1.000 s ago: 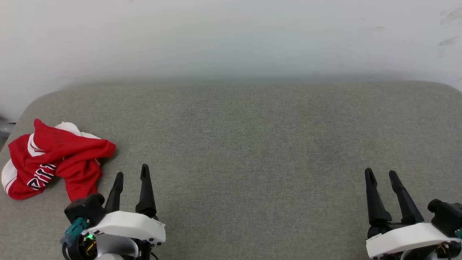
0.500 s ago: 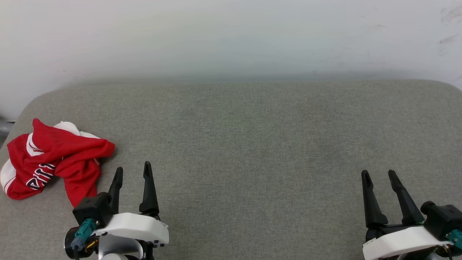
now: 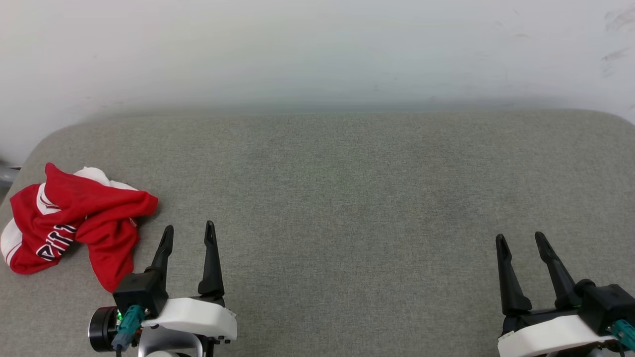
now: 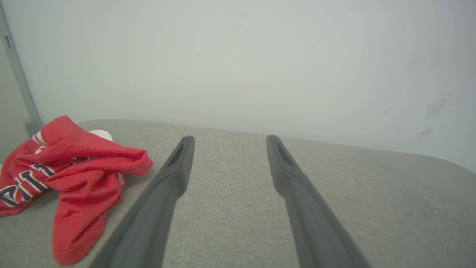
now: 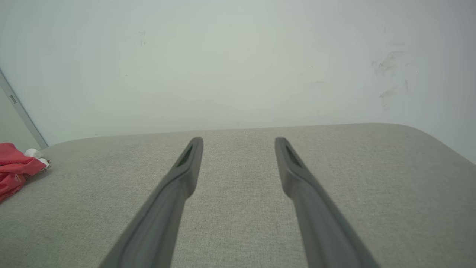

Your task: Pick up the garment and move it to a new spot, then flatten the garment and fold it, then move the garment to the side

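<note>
Garment (image 3: 74, 218) crumpled on grey surface (image 3: 347, 198) before white wall (image 3: 317, 49).

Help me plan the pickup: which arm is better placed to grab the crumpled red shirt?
Left. The left gripper stands open just beside the garment at the grey surface's left end; the right gripper, also open, sits far across it.

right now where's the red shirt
Head view: the garment lies crumpled at the left edge of the grey cushion, just left of the left pincer.

Crumpled garment (image 3: 74, 210) lies on grey cushion (image 3: 347, 198) beside spread left fingers (image 3: 212, 263)
</note>
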